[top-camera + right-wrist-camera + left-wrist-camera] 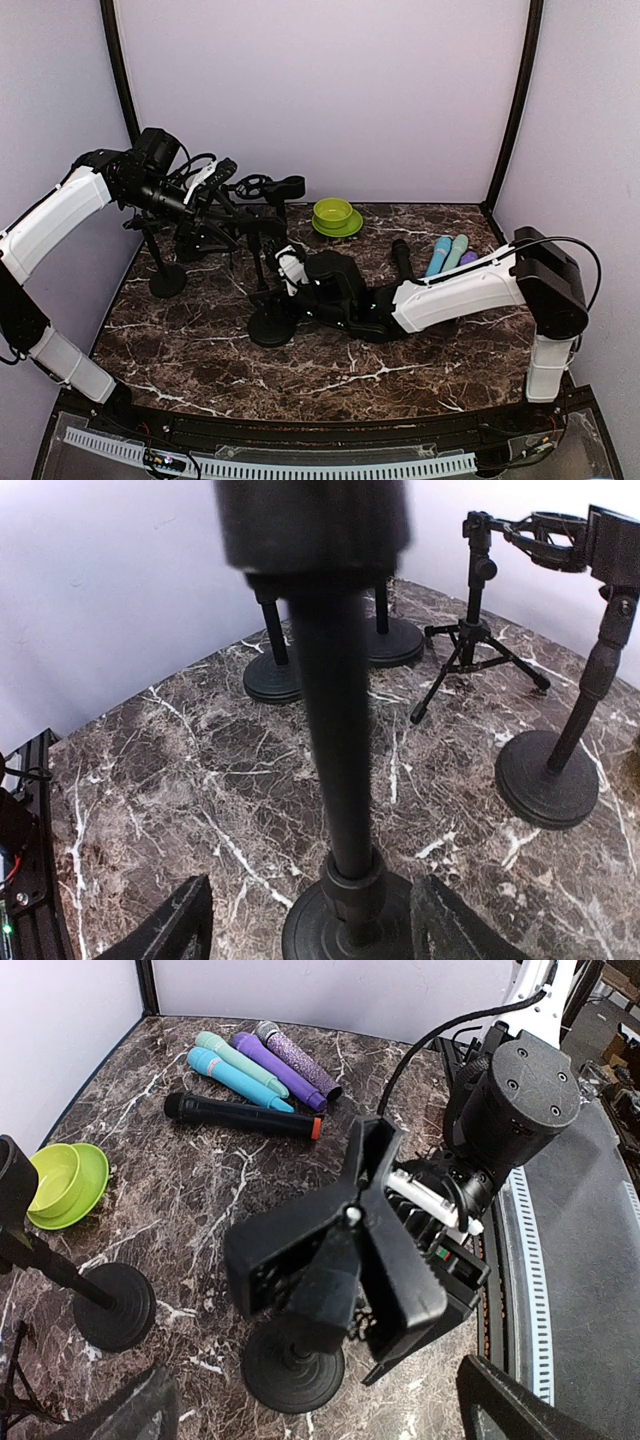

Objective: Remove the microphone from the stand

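Observation:
A black stand (pixel 272 325) with a round base stands mid-table. Its clip (pixel 330 1250) on top looks empty. In the right wrist view its pole (pixel 340 740) rises between my fingers. My right gripper (pixel 310 925) is open, one finger (pixel 160 925) on each side of the stand's pole; it also shows in the top view (pixel 287 270). My left gripper (pixel 315 1415) is open and empty, above the clip; it also shows in the top view (pixel 222 175). A black microphone (pixel 240 1115) lies on the table, with blue (pixel 235 1075), teal (pixel 240 1058) and purple (pixel 295 1060) ones beside it.
Other stands cluster at the back left: a tripod with a shock mount (pixel 475 645), a round-base stand (pixel 548 775) and two more bases (pixel 272 680). A green bowl on a plate (pixel 336 217) sits at the back centre. The right arm's wrist (pixel 510 1090) is close to the clip.

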Robot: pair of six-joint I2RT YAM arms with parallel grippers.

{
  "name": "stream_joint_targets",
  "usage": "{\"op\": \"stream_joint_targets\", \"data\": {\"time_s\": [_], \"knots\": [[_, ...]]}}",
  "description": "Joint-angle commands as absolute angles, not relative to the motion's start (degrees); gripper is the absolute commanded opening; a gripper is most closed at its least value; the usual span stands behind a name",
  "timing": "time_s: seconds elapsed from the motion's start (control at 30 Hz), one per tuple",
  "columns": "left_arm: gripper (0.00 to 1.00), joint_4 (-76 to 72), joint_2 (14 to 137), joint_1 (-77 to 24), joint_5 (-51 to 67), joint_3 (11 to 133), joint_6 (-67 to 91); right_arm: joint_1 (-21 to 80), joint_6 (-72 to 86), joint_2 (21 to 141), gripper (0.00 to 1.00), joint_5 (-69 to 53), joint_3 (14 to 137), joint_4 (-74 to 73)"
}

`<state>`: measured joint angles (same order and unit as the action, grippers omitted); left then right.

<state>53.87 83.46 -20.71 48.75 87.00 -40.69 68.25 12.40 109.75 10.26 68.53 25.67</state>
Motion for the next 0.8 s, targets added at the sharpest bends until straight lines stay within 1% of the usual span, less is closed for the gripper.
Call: {"op": "stream_joint_targets", "data": {"time_s": [0.0, 0.03, 0.3, 0.5, 0.63, 0.77], "knots": [[0.99, 54.16, 82.53, -20.20, 49.26, 87.18, -40.28, 68.55, 11.46, 112.62, 0.64, 12.49, 72.57, 25.24], [0.99, 54.14, 82.57, -20.19, 49.16, 87.23, -40.19, 68.49, 11.51, 113.09, 0.62, 12.79, 72.93, 25.18], [0.99, 54.60, 82.27, -20.20, 49.20, 87.55, -40.56, 68.75, 11.29, 116.61, 0.32, 18.20, 75.69, 22.61], [0.99, 54.59, 82.04, -20.06, 49.16, 87.15, -40.67, 68.77, 11.27, 116.48, 0.01, 20.02, 76.22, 22.53], [0.99, 54.80, 81.69, -19.62, 48.66, 86.56, -40.67, 68.77, 11.29, 115.22, 0.00, 21.33, 76.27, 21.60], [0.99, 54.34, 81.05, -18.61, 48.82, 85.19, -40.52, 67.88, 11.22, 110.78, 0.00, 21.77, 75.23, 21.88]]}}
